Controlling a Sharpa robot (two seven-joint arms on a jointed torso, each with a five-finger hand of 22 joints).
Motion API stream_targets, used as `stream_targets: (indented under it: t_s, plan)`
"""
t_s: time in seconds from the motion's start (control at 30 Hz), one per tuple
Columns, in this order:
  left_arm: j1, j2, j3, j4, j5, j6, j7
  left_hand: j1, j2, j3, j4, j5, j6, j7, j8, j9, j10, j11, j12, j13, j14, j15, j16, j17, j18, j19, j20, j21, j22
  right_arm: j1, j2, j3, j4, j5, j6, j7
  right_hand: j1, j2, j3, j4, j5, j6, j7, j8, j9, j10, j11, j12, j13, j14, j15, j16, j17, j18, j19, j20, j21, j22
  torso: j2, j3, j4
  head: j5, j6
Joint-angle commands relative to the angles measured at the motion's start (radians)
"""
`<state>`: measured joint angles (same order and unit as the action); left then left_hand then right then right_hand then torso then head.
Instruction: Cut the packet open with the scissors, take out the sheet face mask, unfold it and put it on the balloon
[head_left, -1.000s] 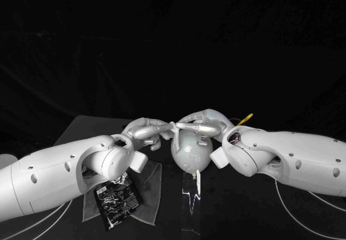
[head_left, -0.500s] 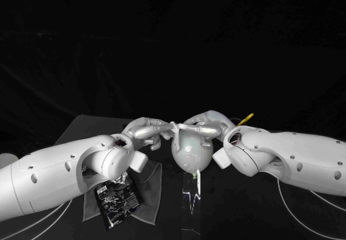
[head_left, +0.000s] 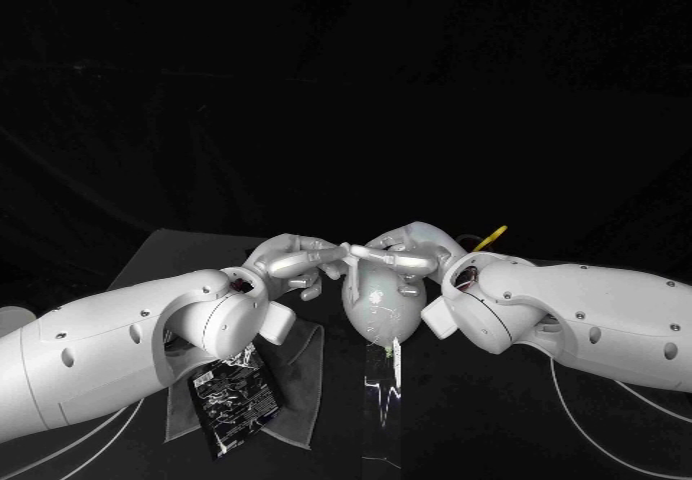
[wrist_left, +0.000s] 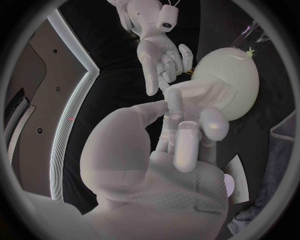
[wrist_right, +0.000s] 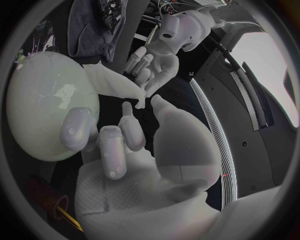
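Head view is showing the balloon lying on the table between the arms, and the mask is lying over its end away from the knot. Left hand is pinching the mask's edge (thumb against finger), right hand's thumb and finger are still apart around it, the hands meeting above the balloon. Packet is lying on a grey cloth.

Balloon between left hand and right hand, mask over it; packet on cloth, front-left.
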<state>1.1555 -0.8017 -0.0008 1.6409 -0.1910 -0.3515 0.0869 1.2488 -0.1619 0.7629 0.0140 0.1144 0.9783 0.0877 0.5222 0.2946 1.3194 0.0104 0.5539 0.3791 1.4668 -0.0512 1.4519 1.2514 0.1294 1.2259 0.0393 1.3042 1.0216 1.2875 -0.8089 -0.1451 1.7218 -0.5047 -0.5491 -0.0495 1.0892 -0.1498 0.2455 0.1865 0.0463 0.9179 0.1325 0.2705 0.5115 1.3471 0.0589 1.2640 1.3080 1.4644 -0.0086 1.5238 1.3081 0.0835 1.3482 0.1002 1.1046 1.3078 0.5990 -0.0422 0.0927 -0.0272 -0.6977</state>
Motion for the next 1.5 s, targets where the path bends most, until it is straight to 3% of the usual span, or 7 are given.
stream_targets:
  t_s: [0.03, 0.33, 0.53, 0.7, 0.9, 1.27, 1.5]
  plan:
    - [0.002, 0.002, 0.001, 0.003, -0.012, 0.011, 0.006, 0.007, 0.006, 0.071, -0.066, 0.003, 0.006, 0.001, 0.003, 0.076, 0.014, -0.006, 0.003, 0.001, 0.035, -0.008, 0.004, 0.001, -0.013, 0.005, 0.001, 0.003, 0.001, 0.000, 0.005, 0.000, 0.004, 0.020, 0.007, 0.038, -0.006, 0.003, -0.006, 0.010, 0.004, 0.008, -0.002, 0.004, -0.002, 0.005, -0.005, 0.004, 0.005, 0.074, -0.004, 0.005, 0.155, 0.010, 0.005, -0.004, 0.004, 0.133, 0.000, 0.0000, 0.0004, 0.000, -0.001]
    - [0.002, 0.005, 0.001, 0.004, -0.014, 0.013, 0.005, 0.007, 0.006, 0.071, -0.066, 0.003, 0.006, 0.001, 0.003, 0.076, 0.014, -0.006, 0.003, 0.001, 0.035, -0.008, 0.004, 0.001, -0.013, 0.005, 0.001, 0.003, 0.001, 0.000, 0.019, 0.001, 0.001, 0.033, 0.014, 0.049, 0.057, 0.025, -0.017, 0.013, 0.004, 0.015, -0.004, 0.005, -0.005, 0.008, -0.008, 0.008, 0.006, 0.075, -0.006, 0.006, 0.157, 0.010, 0.007, -0.006, 0.006, 0.134, 0.000, -0.0001, 0.0008, -0.001, 0.000]
    - [0.002, 0.005, 0.001, 0.004, -0.014, 0.013, 0.005, 0.007, 0.006, 0.071, -0.066, 0.003, 0.006, 0.001, 0.003, 0.076, 0.014, -0.006, 0.003, 0.001, 0.035, -0.008, 0.004, 0.001, -0.013, 0.005, 0.001, 0.003, 0.001, 0.000, 0.024, 0.001, -0.002, 0.033, 0.013, 0.045, 0.132, 0.055, 0.004, -0.012, 0.002, 0.021, -0.006, 0.004, -0.008, 0.011, -0.011, 0.011, 0.007, 0.076, -0.009, 0.007, 0.160, 0.008, 0.011, -0.009, 0.012, 0.136, 0.000, -0.0003, 0.0004, 0.000, -0.002]
    - [0.002, 0.005, 0.001, 0.003, -0.014, 0.013, 0.005, 0.006, 0.006, 0.072, -0.066, 0.005, 0.006, 0.001, 0.003, 0.077, 0.014, -0.006, 0.003, 0.001, 0.035, -0.008, 0.004, 0.001, -0.013, 0.005, 0.001, 0.004, 0.001, 0.000, 0.026, 0.001, -0.004, 0.031, 0.004, 0.041, 0.231, 0.094, 0.058, -0.063, 0.003, 0.038, -0.017, 0.009, -0.010, 0.017, -0.022, 0.018, 0.013, 0.079, -0.017, 0.010, 0.168, 0.006, 0.019, -0.014, 0.025, 0.140, -0.001, -0.0001, 0.0003, 0.000, -0.001]
    - [0.002, 0.006, 0.001, 0.003, -0.016, 0.013, 0.004, 0.005, 0.005, 0.073, -0.066, 0.007, 0.007, 0.001, 0.003, 0.078, 0.014, -0.006, 0.004, 0.002, 0.035, -0.008, 0.004, 0.001, -0.013, 0.004, 0.001, 0.004, 0.001, 0.000, 0.027, 0.001, -0.004, 0.025, -0.012, 0.037, 0.323, 0.119, 0.131, -0.136, 0.002, 0.080, -0.033, 0.031, -0.003, 0.039, -0.037, 0.042, 0.033, 0.086, -0.030, 0.018, 0.187, 0.000, 0.036, -0.026, 0.057, 0.150, -0.001, 0.0001, -0.0007, 0.000, -0.002]
    - [0.002, 0.007, 0.001, 0.002, -0.029, 0.017, 0.000, 0.005, 0.005, 0.073, -0.066, 0.007, 0.007, 0.001, 0.003, 0.078, 0.014, -0.006, 0.004, 0.002, 0.035, -0.008, 0.004, 0.001, -0.013, 0.004, 0.001, 0.004, 0.001, 0.000, 0.026, 0.001, -0.004, 0.067, -0.067, 0.067, 0.285, 0.111, 0.243, -0.193, 0.004, 0.093, -0.046, 0.088, 0.035, 0.095, -0.049, 0.088, 0.074, 0.096, -0.045, 0.029, 0.218, -0.011, 0.069, -0.044, 0.118, 0.168, 0.000, 0.0001, -0.0002, -0.002, -0.002]
    - [0.002, 0.006, 0.001, 0.001, -0.056, 0.018, -0.005, 0.005, 0.005, 0.073, -0.067, 0.009, 0.007, 0.001, 0.003, 0.079, 0.014, -0.007, 0.004, 0.002, 0.035, -0.008, 0.004, 0.002, -0.013, 0.005, 0.001, 0.005, 0.002, 0.000, 0.021, 0.001, -0.001, 0.094, -0.073, 0.078, 0.269, 0.106, 0.267, -0.200, 0.002, 0.095, -0.047, 0.099, 0.041, 0.099, -0.051, 0.092, 0.078, 0.096, -0.045, 0.030, 0.220, -0.013, 0.072, -0.044, 0.124, 0.169, -0.001, 0.0003, 0.0000, -0.002, 0.000]
